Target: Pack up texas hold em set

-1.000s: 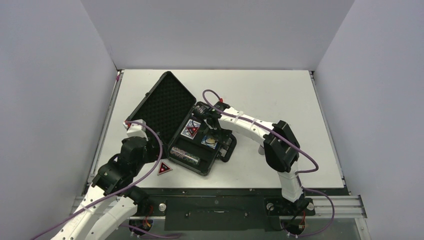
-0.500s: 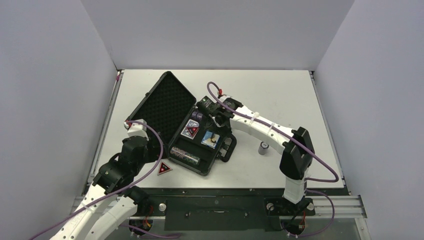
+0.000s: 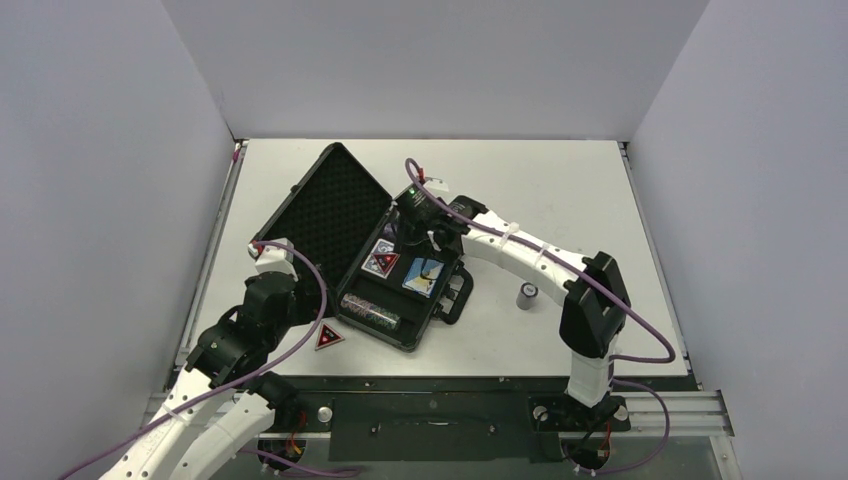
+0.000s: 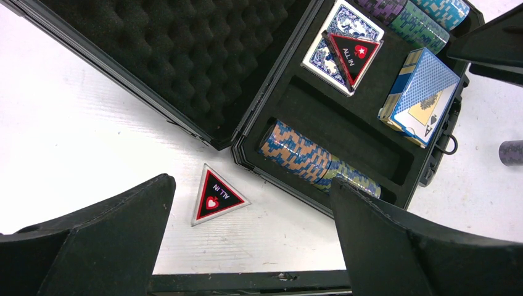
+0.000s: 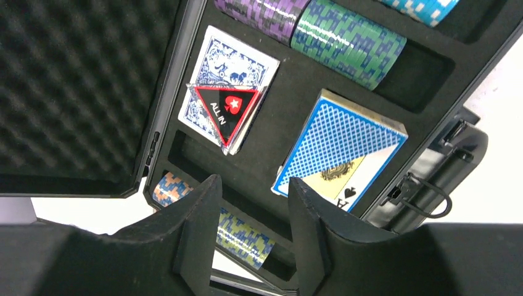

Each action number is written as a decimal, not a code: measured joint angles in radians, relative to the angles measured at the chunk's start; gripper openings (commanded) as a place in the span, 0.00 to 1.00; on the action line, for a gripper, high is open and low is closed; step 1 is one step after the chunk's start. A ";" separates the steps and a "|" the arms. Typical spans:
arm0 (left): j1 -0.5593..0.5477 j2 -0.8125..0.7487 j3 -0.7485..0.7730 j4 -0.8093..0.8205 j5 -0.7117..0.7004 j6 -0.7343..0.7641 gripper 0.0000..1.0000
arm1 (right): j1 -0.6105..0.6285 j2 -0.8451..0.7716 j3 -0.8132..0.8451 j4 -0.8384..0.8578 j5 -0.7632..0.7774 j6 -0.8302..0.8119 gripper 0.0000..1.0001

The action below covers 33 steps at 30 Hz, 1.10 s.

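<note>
Midway through packing the open briefcase (image 3: 335,205) on the desk (image 3: 560,200). With left tool (image 4: 250,182) spread wide above loose triangle (image 4: 217,198) just beside it; right tool (image 5: 253,185) slightly parted, empty, over the decks (image 5: 342,148). Likely next: right tool closes over the briefcase

Below my right pincer (image 5: 253,188), whose jaws are slightly apart, a bare foam slot (image 5: 191,151) lies free. On its left the raised lid (image 5: 80,80) walls me off. Ahead, the triangle (image 5: 225,111) lies on the flat deck (image 5: 228,61). On the right, the tilted deck (image 5: 339,148) sticks up.
</note>
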 measured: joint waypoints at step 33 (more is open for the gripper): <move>0.000 0.019 0.000 0.000 0.030 0.001 0.96 | -0.141 0.145 -0.047 0.155 -0.198 -0.085 0.23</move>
